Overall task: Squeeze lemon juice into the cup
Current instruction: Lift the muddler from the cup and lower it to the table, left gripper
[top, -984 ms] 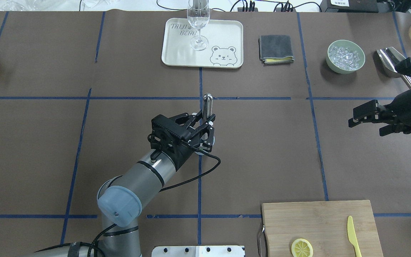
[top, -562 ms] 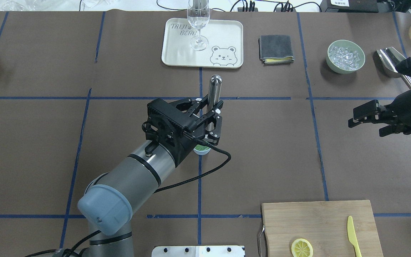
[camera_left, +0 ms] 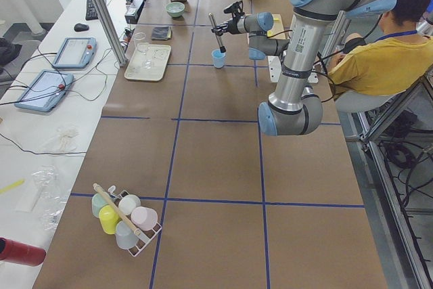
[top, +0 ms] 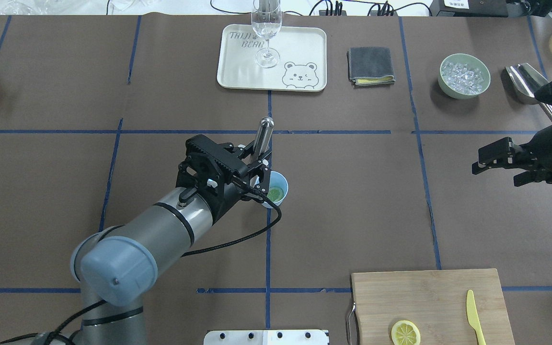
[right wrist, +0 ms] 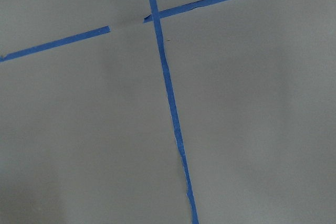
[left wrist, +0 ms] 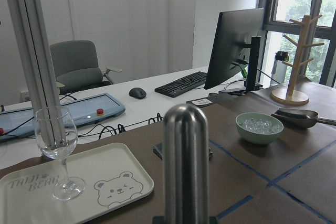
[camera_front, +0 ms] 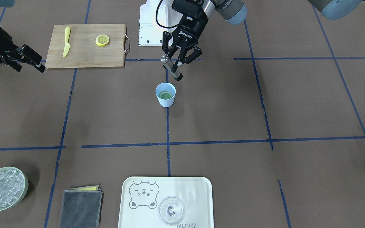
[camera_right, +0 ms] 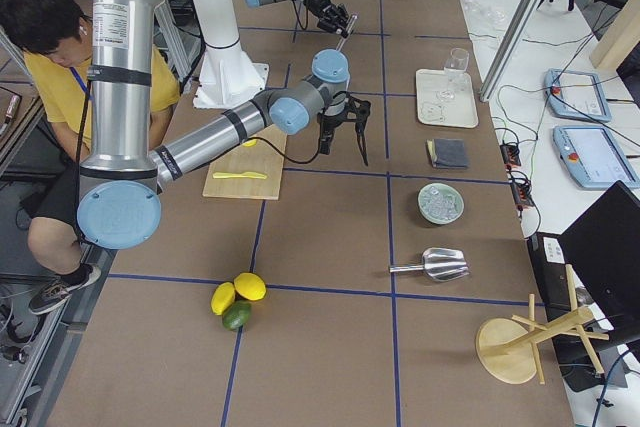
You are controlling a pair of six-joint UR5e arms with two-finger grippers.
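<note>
The cup [camera_front: 165,102] stands upright on a blue tape line near the table's middle, mouth up. The lemon [camera_front: 165,94] lies flat in its bottom, cut face upward, and looks greenish there. The left gripper [camera_front: 176,64] pinches a steel rod [camera_front: 169,64] at mid-length. The rod's long axis is steep but tilted, the rounded top leaning away from the robot and the lower end above the cup, clear of the rim. The left arm reaches diagonally forward to the centre, its wrist roughly level. The right gripper [top: 496,172] hangs well apart at the table's right side, jaws spread, empty.
</note>
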